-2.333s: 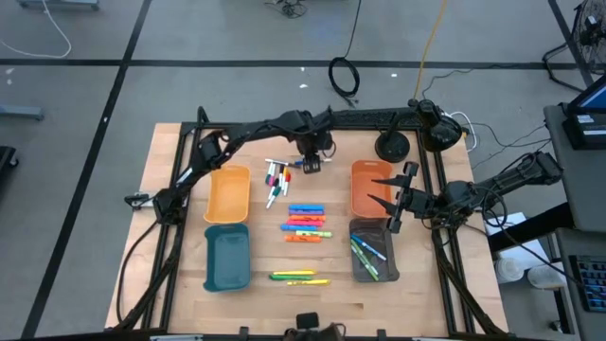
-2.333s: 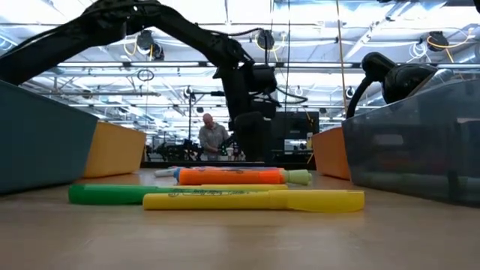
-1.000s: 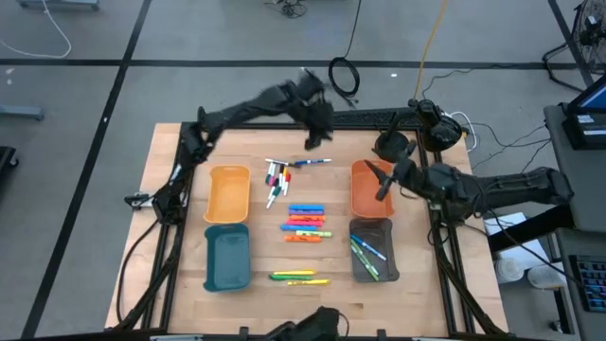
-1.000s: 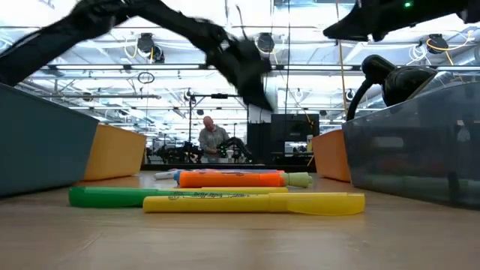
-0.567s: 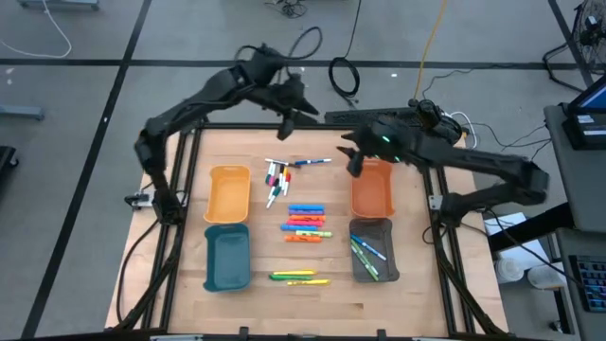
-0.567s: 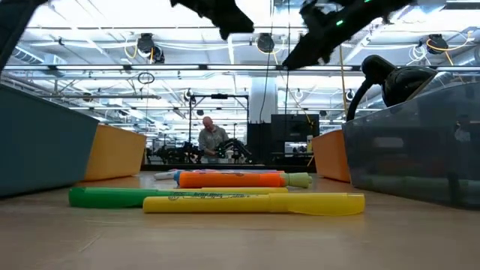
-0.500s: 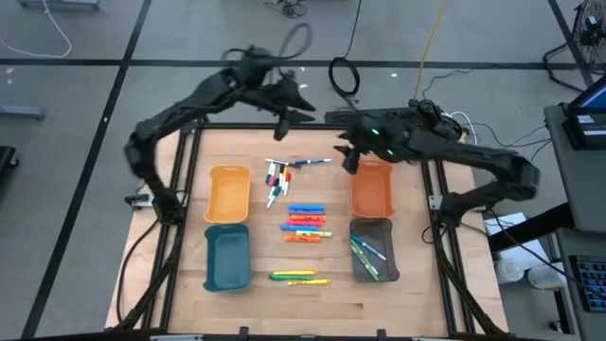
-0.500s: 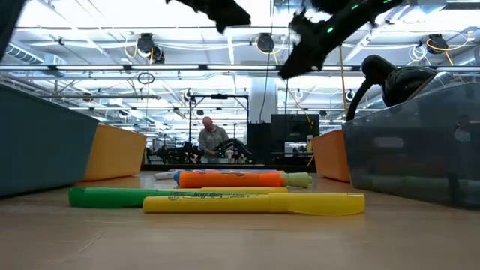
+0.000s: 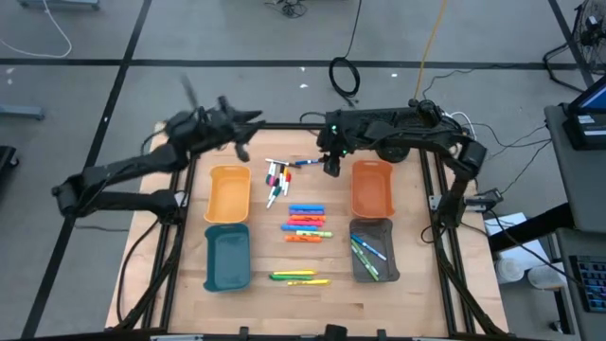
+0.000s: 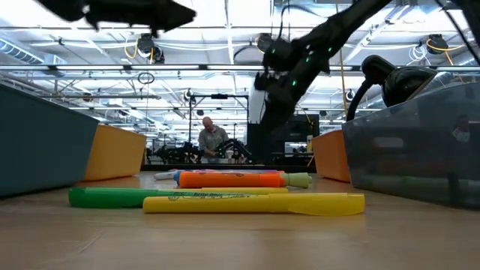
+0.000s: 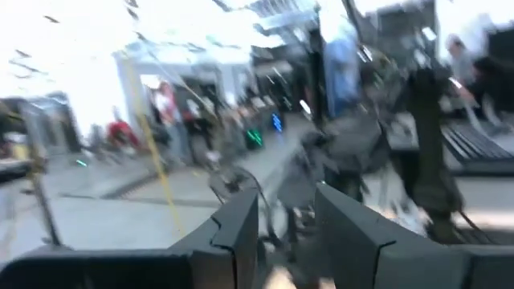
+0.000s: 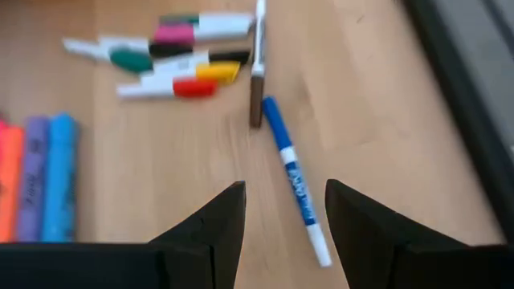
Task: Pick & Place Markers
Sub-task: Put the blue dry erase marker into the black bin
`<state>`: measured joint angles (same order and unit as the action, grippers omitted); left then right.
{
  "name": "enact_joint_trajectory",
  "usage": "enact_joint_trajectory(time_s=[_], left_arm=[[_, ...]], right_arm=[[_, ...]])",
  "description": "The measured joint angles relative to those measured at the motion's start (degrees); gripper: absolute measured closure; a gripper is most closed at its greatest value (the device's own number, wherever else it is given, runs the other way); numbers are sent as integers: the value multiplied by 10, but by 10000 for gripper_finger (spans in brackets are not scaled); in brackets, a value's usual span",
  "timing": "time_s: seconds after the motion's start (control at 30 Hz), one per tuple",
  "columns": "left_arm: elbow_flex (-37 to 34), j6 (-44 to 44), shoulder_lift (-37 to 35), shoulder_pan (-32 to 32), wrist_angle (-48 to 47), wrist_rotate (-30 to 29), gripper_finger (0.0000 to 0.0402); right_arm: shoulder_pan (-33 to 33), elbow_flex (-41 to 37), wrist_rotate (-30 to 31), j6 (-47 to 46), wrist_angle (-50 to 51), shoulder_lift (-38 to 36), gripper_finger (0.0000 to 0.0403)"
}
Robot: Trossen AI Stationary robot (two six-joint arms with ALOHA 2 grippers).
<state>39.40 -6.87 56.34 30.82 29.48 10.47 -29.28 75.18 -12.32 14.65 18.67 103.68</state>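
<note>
Thin white markers with coloured caps [image 9: 275,177] lie in a loose cluster at the table's far middle. One blue marker [image 12: 292,180] lies apart beside them. Highlighters [image 9: 305,223] lie in rows at the centre, and a green and a yellow one [image 10: 247,199] lie near the front edge. My right gripper [image 12: 281,210] hangs open above the blue marker [image 9: 305,164], slanting down, touching nothing. My left gripper [image 9: 244,131] is open and raised over the far left of the table, pointing about level; nothing lies between its fingers [image 11: 241,225].
Two trays stand on the left, an orange one [image 9: 227,194] and a teal one [image 9: 227,258]. On the right are another orange tray [image 9: 371,189] and a clear grey tray [image 9: 374,256] holding several markers. A person shows far behind the table [image 10: 212,137].
My left gripper has swung up from the table's far middle toward the left edge and tipped up to about level. My right gripper has come from over the right orange tray toward the far middle, sinking and tipping down above the blue marker. The markers have not moved.
</note>
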Motion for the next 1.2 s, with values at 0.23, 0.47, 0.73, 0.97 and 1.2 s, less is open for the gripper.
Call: enact_joint_trajectory(time_s=[0.23,0.47,0.73,0.97,1.2], left_arm=[[-129,15,-118,-1,58,-46,275],[-149,43,-144,-2,51,-37,275],[-149,52,-144,-3,15,-29,275],[-149,55,-144,-2,0,-30,275],[-149,55,-144,-2,-4,-30,275]], right_arm=[[0,4,-29,-6,-15,68,243],[-3,75,-29,-4,32,127,243],[-3,153,-23,29,130,182,243],[-3,158,50,42,156,186,250],[-3,158,78,60,206,186,282]])
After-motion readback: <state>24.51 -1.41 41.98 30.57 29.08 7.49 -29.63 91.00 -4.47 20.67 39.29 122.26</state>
